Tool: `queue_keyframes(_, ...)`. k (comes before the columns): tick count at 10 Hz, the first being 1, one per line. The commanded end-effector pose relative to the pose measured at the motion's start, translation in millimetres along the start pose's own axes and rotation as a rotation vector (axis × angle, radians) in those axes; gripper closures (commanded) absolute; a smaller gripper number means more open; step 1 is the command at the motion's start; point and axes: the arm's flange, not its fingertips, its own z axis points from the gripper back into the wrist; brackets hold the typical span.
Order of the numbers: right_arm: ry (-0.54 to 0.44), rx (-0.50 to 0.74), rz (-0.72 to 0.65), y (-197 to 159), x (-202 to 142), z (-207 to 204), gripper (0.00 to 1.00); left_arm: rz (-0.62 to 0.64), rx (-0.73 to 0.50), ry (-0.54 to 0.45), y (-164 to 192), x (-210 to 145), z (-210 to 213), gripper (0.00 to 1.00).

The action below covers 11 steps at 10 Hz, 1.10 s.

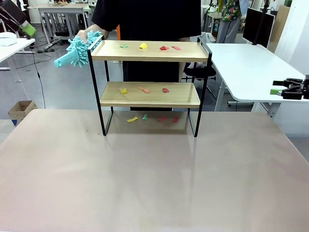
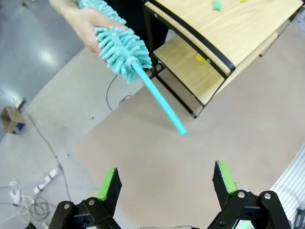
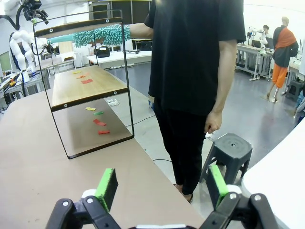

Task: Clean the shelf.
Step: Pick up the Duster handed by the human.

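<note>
Wooden shelf mid-table, right end effector seemingly well apart

Bright, even light; faint shadow under the shelf on the table; wrist views bend at edges

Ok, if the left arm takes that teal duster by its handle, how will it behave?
The duster likely feels light: thin handle, fluffy head. The smooth, straight handle looks stiff but may twist in the jaws. The soft head should just squash.
</note>
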Motion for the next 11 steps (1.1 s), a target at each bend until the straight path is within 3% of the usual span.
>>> queue_keyframes(1,0.000,0.003,0.004,0.2,2.5,-1.3,0.00,0.095,0.104,0.040,-38.2,5.5,-2.2,0.00)
queue_keyframes(5,0.000,0.003,0.004,0.2,2.5,-1.3,0.00,0.211,0.230,0.075,-79.0,28.5,-27.3,0.00)
queue_keyframes(11,0.000,0.003,0.004,0.2,2.5,-1.3,0.00,0.301,0.249,0.113,-80.7,30.3,-107.3,0.00)
